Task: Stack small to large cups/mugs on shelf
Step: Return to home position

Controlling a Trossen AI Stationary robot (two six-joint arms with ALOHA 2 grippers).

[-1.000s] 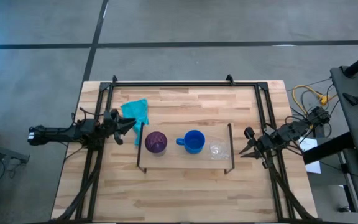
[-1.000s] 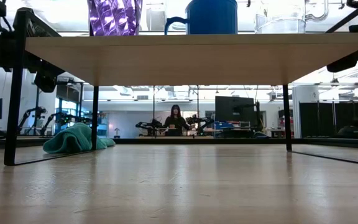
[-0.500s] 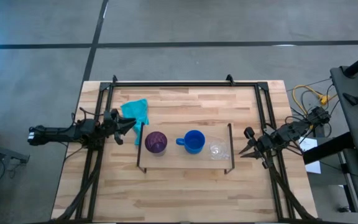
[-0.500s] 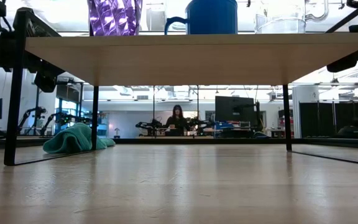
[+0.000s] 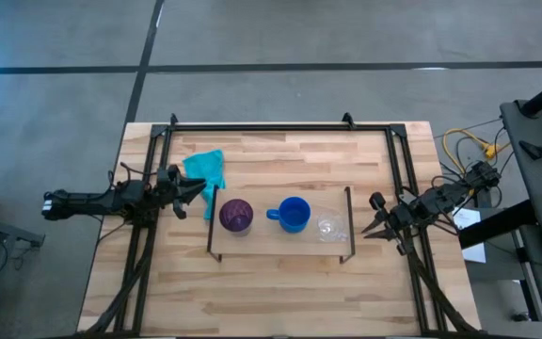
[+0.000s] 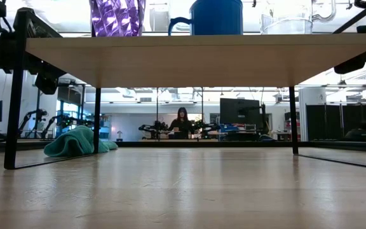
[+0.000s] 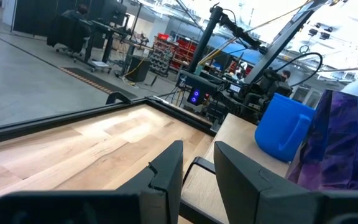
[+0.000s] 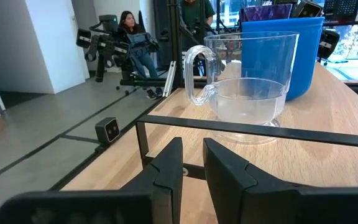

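All three vessels stand in a row on the shelf (image 5: 271, 247): the purple cup (image 5: 236, 216) at its left end, the blue mug (image 5: 294, 215) in the middle, the clear glass cup (image 5: 327, 226) toward the right. So nothing is stacked yet, and you are holding the arms still. Your left gripper (image 5: 196, 193) hovers just outside the shelf's left end, near the teal cloth (image 5: 205, 169); your right gripper (image 5: 373, 221) is just outside its right end. Both claws are slightly parted and empty. Start stacking, minding the wire legs (image 5: 350, 217) and the table's black frame (image 5: 252, 127).

Overhead looks straight down, low camera peers under the shelf (image 6: 196, 60), wrist cameras face its ends closely
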